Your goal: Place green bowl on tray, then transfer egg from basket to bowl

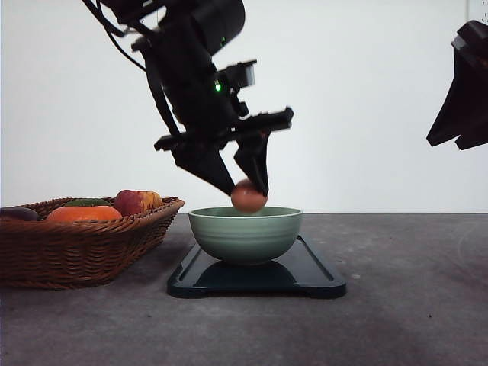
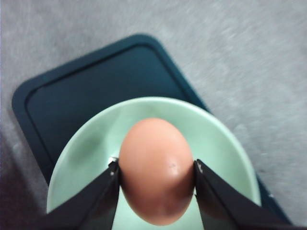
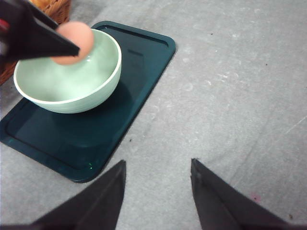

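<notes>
The green bowl (image 1: 245,233) (image 2: 96,148) (image 3: 67,81) stands on the dark tray (image 1: 305,274) (image 2: 81,91) (image 3: 129,100). My left gripper (image 1: 248,188) (image 2: 156,175) is shut on a brown egg (image 1: 248,197) (image 2: 156,170) (image 3: 74,42), holding it just above the bowl's opening. The wicker basket (image 1: 76,240) (image 3: 53,8) sits left of the tray with fruit in it. Raised at the upper right, my right gripper (image 1: 457,141) (image 3: 158,175) is open over bare table beside the tray, nothing between its fingers.
The basket holds an orange fruit (image 1: 84,213), a red-yellow apple (image 1: 137,202) and a dark fruit (image 1: 17,213). Grey table surface (image 1: 404,305) stretches right of and in front of the tray. A white wall stands behind.
</notes>
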Action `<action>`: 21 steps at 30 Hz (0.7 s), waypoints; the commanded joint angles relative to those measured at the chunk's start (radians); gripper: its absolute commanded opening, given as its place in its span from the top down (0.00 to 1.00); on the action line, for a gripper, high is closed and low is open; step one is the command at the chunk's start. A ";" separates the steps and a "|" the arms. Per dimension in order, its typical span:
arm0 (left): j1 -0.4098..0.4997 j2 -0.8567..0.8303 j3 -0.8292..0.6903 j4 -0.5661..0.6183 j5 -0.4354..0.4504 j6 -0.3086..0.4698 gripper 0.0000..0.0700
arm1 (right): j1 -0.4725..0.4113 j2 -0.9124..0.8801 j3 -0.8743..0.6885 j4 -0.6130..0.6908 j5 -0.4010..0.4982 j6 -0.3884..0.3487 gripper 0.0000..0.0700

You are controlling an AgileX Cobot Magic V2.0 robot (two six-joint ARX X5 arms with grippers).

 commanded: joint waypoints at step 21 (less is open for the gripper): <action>-0.009 0.107 0.019 0.037 0.000 0.003 0.67 | 0.004 0.008 0.005 0.008 0.000 -0.007 0.62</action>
